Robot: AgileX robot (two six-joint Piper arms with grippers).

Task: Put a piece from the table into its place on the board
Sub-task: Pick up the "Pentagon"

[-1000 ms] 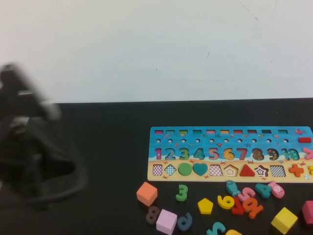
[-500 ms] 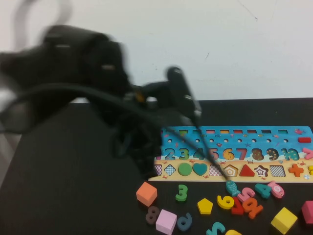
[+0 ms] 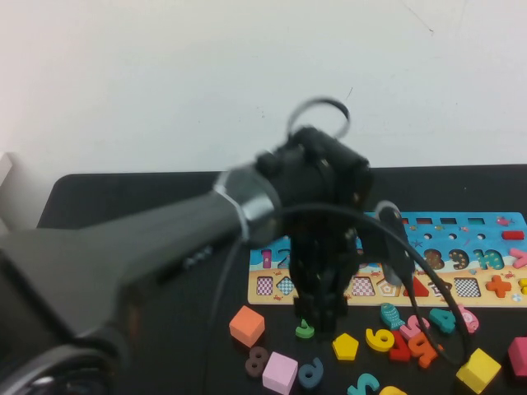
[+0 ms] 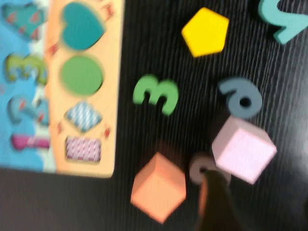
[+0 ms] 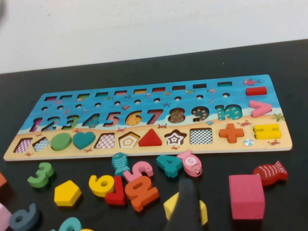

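Observation:
The yellow pentagon piece (image 3: pixel 346 346) lies flat on the black table in front of the board (image 3: pixel 486 263); it also shows in the left wrist view (image 4: pixel 206 31) and the right wrist view (image 5: pixel 67 192). The board's empty pentagon slot (image 5: pixel 129 140) is in the sandy strip. My left gripper (image 3: pixel 319 317) hangs shut and empty over the green 3 (image 3: pixel 305 329), just left of the pentagon; its tip (image 4: pixel 212 178) is by the grey 8 (image 4: pixel 202 166). My right gripper (image 5: pixel 185 185) is shut and empty, low over a yellow cube (image 5: pixel 171 204).
Loose pieces lie along the board's front edge: an orange cube (image 3: pixel 247 325), a pink cube (image 3: pixel 280 370), a yellow 6 (image 3: pixel 380 339), a yellow cube (image 3: pixel 478 370), numbers and fish. The left arm and its cable (image 3: pixel 412 255) hide the board's left half.
My left arm has swung in from the far left, across the board's left half, and its gripper has come down over the loose pieces. The pieces have not moved.

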